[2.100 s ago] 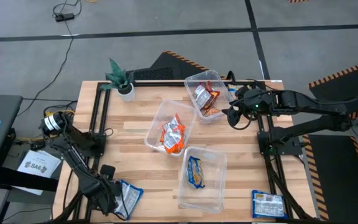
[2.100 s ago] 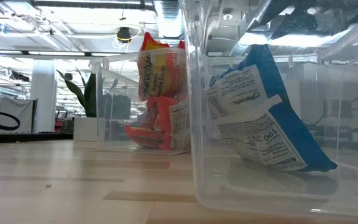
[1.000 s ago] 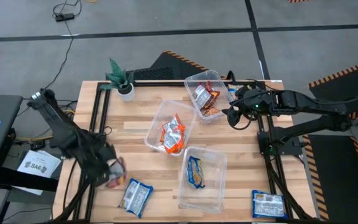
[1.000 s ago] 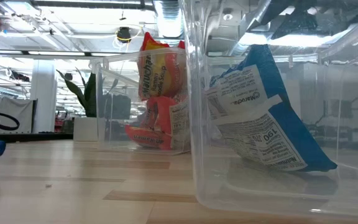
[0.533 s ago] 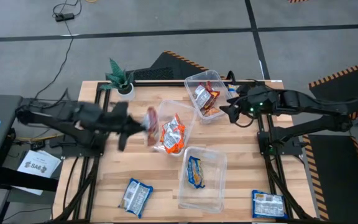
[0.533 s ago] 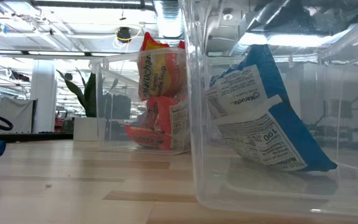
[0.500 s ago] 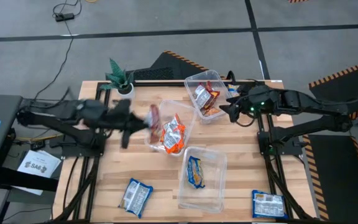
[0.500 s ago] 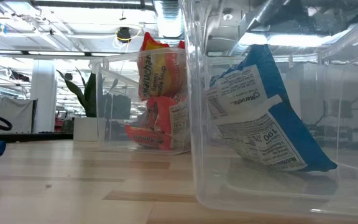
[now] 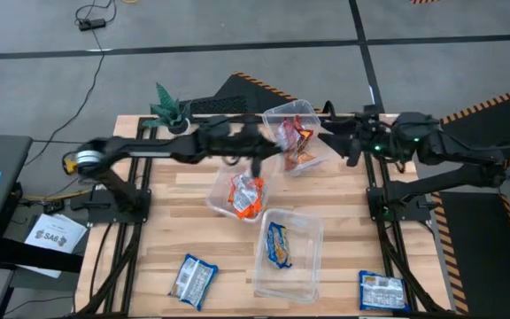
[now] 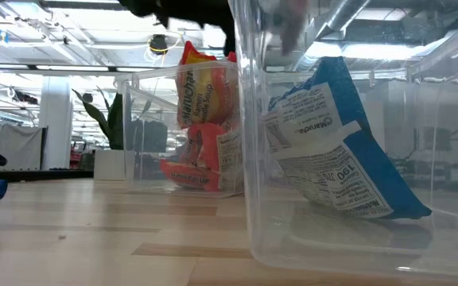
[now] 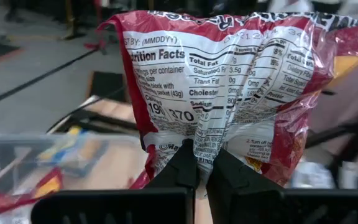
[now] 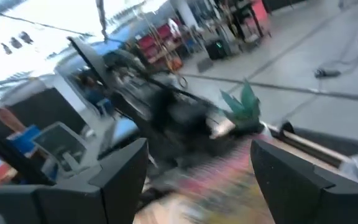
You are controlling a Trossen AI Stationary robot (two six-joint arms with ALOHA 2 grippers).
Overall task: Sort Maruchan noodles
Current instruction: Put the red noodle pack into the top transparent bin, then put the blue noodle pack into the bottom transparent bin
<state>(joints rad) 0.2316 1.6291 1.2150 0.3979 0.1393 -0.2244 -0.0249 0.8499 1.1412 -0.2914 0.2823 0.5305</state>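
Note:
My left gripper [image 9: 266, 149] reaches over the table's far middle, shut on a red-and-silver Maruchan noodles packet [image 11: 229, 93], beside the far clear tub [image 9: 311, 115] that holds red packets [image 9: 295, 142]. Orange packets [image 9: 246, 193] lie in the middle tub [image 9: 222, 177]. One blue packet [image 9: 278, 245] leans in the near tub [image 9: 304, 266]. Two blue packets [image 9: 191, 281] [image 9: 382, 291] lie flat on the table. My right gripper [image 9: 333, 142] stands open just right of the far tub, with nothing between its fingers [image 12: 120, 171]. My left gripper pinches the red packet between its two fingers [image 11: 185, 163] at the middle of one end [image 11: 204, 144], where the wrapper puckers in. The packet stretches away beyond the fingertips, its nutrition-label side toward the wrist camera. It is lifted clear of the table.
A small potted plant [image 9: 171, 113] stands at the far left corner. The three tubs run in a slanting row through the table's middle. Bare wood [image 9: 184, 213] lies left of the tubs.
My left arm has swung fast from the table's near left part toward the far edge and the right, carrying the red packet, lifted, up to the far tub. My right gripper has drawn back slightly toward the far edge, still open.

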